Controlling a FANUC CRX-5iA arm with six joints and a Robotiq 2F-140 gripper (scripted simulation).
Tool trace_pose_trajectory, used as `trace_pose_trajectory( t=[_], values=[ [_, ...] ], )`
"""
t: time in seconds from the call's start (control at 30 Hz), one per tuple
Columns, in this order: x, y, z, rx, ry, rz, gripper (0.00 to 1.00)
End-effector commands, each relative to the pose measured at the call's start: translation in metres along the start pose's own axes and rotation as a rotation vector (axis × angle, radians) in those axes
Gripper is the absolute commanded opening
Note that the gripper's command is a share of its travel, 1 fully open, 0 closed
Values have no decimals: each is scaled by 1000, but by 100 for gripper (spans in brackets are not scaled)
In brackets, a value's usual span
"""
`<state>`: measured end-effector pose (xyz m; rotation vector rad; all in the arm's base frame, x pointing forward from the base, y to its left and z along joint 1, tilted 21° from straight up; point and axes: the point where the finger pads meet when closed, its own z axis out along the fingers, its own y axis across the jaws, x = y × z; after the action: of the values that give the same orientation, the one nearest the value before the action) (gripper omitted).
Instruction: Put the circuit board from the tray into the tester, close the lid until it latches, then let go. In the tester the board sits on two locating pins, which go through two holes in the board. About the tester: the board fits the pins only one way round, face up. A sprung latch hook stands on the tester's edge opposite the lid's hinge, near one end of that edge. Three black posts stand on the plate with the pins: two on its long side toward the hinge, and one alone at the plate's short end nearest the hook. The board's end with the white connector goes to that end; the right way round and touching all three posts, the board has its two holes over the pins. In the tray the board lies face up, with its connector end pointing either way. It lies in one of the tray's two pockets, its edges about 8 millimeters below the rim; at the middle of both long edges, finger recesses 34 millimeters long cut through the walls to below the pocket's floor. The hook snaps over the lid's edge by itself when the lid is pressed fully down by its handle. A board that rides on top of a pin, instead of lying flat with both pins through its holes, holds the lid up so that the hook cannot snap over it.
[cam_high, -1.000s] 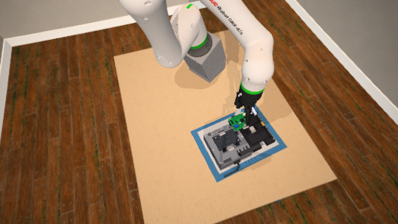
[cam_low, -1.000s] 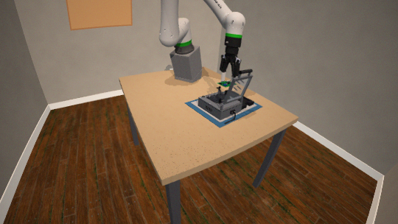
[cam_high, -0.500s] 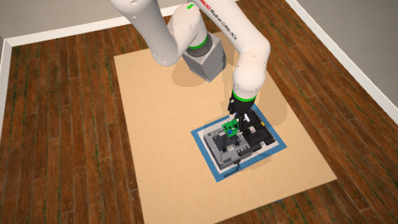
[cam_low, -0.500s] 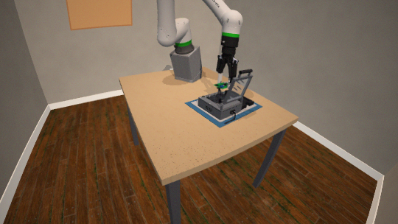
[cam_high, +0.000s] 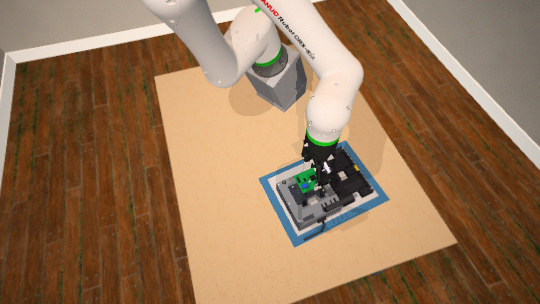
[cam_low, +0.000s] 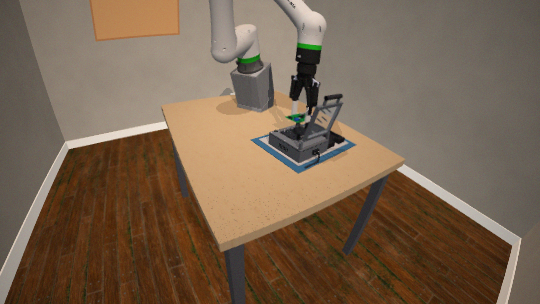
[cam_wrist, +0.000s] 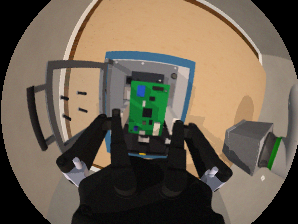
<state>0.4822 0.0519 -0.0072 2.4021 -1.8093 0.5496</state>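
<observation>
The green circuit board (cam_high: 306, 181) hangs between my gripper's fingers (cam_high: 316, 172), a little above the grey tester (cam_high: 308, 202). My gripper is shut on the board's long edges. In the wrist view the board (cam_wrist: 148, 106) lies over the tester's plate (cam_wrist: 143, 79), its white connector end toward the camera. The tester's lid (cam_low: 325, 117) stands open and upright; in the wrist view the lid (cam_wrist: 56, 106) shows to the left. In the exterior view the board (cam_low: 297, 118) is level with the lid's lower half, under my gripper (cam_low: 302, 100). The pins and posts are hidden under the board.
The black tray (cam_high: 350, 180) sits right behind the tester on the blue and white mat (cam_high: 325, 200). A black cable (cam_high: 322, 227) leaves the tester's front. The arm's grey base (cam_high: 277, 80) stands at the back of the table.
</observation>
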Motion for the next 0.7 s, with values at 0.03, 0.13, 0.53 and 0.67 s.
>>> trace_pose_trajectory(
  t=[0.03, 0.13, 0.53, 0.67],
  values=[
    [7, -3, -1, 0, 0, 0, 46],
    [11, -4, -1, 0, 0, 0, 46],
    [17, -6, -1, 0, 0, 0, 46],
    [17, -6, -1, 0, 0, 0, 46]
  ],
)
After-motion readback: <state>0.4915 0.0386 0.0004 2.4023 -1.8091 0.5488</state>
